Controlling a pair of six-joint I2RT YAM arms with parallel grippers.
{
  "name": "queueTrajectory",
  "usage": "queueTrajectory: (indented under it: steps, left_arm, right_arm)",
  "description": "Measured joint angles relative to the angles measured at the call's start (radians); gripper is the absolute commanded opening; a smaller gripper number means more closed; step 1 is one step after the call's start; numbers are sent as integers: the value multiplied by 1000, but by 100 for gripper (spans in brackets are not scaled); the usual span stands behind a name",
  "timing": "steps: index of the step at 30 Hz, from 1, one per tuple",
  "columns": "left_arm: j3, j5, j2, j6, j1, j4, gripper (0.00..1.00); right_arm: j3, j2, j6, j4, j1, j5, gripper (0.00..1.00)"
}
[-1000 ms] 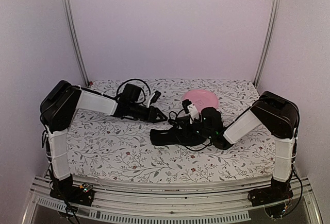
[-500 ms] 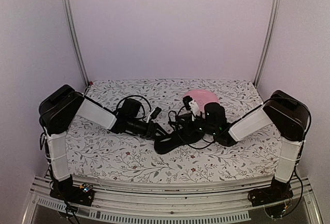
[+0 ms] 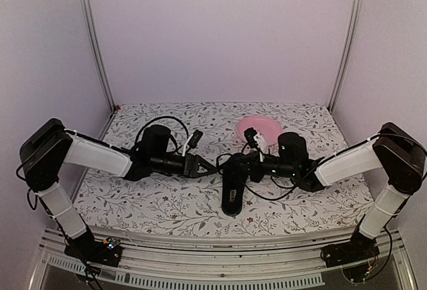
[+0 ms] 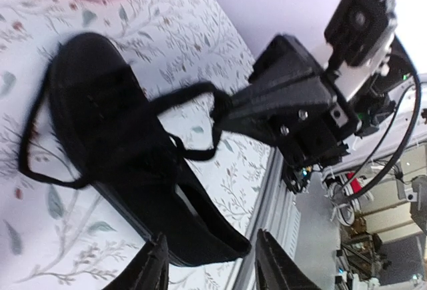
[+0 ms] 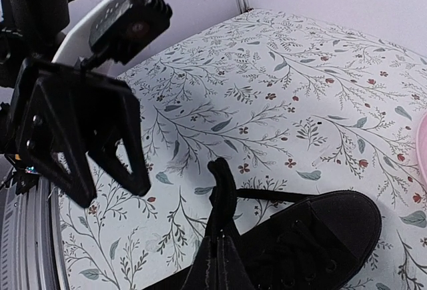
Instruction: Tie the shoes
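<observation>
Now we see the black shoe [image 3: 231, 187] lying on the flowered table [image 3: 153, 203], near the middle, its length running from the far side toward the near edge. One thin lace [image 4: 180, 97] stretches off the shoe to the right pincer [image 3: 229, 165], which is clenched on it over the shoe's far end. Our left pincer [image 3: 204, 168] faces it from just beside, its fingers spread apart and grasping nothing. A pink plate [image 3: 260, 129] sits behind the shoe, toward the right and apart from it.
</observation>
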Motion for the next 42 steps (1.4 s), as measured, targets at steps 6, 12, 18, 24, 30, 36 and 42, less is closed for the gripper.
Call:
queueTrajectory:
  steps: [6,12,18,24,30,36,42]
  left_arm:
    - [49,-68,42,159,58,-4,58]
    - [142,-48,159,323,60,-1,63]
    - [197,6,233,431,60,-11,59]
    - [217,33,290,466,60,-18,49]
    - [219,45,320,471,60,-31,18]
    - [220,53,320,444,60,-24,0]
    - [219,52,288,369,60,-24,0]
  right_arm:
    - [0,0,-6,-22,0,-29,2]
    - [1,0,-2,-21,0,-35,2]
    - [1,0,6,-21,0,-36,2]
    - [1,0,13,-21,0,-36,2]
    - [1,0,19,-21,0,-36,2]
    - [3,0,15,-22,0,-39,2]
    - [45,0,-9,-15,0,-63,2]
